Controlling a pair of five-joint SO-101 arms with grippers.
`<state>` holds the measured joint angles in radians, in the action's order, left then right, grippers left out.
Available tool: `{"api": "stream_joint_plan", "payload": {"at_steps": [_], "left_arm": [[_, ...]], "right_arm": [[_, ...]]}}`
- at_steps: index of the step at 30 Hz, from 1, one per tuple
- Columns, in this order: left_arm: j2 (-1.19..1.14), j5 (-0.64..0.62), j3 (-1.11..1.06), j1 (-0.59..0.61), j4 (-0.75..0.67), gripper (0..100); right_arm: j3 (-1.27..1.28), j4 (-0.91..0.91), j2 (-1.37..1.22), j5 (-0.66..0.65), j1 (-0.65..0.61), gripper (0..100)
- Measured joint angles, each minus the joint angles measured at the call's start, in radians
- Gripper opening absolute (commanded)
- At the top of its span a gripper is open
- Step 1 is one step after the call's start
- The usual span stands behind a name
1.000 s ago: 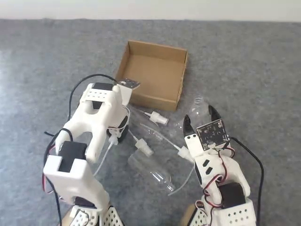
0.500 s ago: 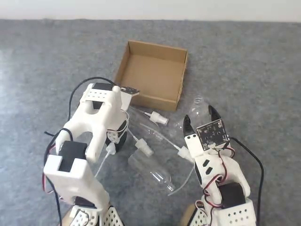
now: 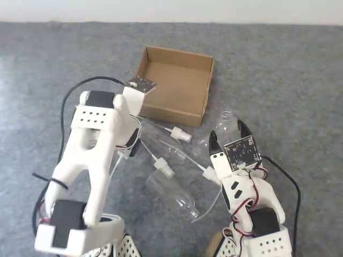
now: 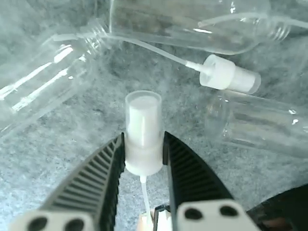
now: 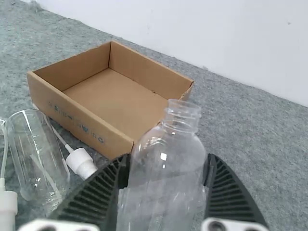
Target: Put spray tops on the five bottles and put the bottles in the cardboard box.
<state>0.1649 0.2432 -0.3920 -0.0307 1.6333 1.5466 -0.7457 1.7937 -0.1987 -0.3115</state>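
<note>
In the left wrist view my left gripper (image 4: pixel 143 147) is shut on a white spray top (image 4: pixel 143 132) whose thin tube runs back between the jaws, just above the grey carpet. Clear bottles (image 4: pixel 192 21) lie around it, and a loose spray top (image 4: pixel 231 79) lies on its side. The left arm (image 3: pixel 99 134) stands left of the cardboard box (image 3: pixel 177 85) and covers its own gripper. My right gripper (image 3: pixel 229 135) is shut on a clear open-necked bottle (image 5: pixel 166 159) near the box's front right corner. Other loose spray tops (image 3: pixel 182 134) and an uncapped bottle (image 3: pixel 174 195) lie between the arms.
The cardboard box (image 5: pixel 110 101) is open and holds nothing; its near wall faces the right gripper. Thin dip tubes trail from the loose spray tops (image 3: pixel 165 168) across the carpet. Open carpet stretches to the left and to the right of the box.
The left arm has lifted and drawn a little to the left; its wrist has risen from near the box's front wall to beside its left corner. The right arm has kept still.
</note>
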Motion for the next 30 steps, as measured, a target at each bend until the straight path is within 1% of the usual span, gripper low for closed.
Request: {"api": "stream_joint_plan", "payload": {"at_steps": [8,11,16,23,28,30], "left_arm": [[0.141,-0.037,0.0,0.002,0.0,2],[0.218,-0.046,0.0,0.0,-0.026,2],[0.336,-0.103,-0.002,0.002,-0.041,2],[0.45,-0.118,-0.002,0.002,-0.087,2],[0.493,-0.17,-0.002,0.002,-0.141,2],[0.503,-0.193,-0.002,0.002,-0.167,2]], "right_arm": [[0.0,0.0,0.0,0.0,0.0,14.3],[0.0,0.0,0.0,0.02,-0.003,14.3],[0.0,0.018,0.0,0.114,-0.06,14.3],[0.0,0.025,0.0,0.127,-0.072,14.6],[0.017,0.077,0.0,0.127,-0.158,14.4],[0.048,0.121,0.0,0.129,-0.167,14.4]]}}
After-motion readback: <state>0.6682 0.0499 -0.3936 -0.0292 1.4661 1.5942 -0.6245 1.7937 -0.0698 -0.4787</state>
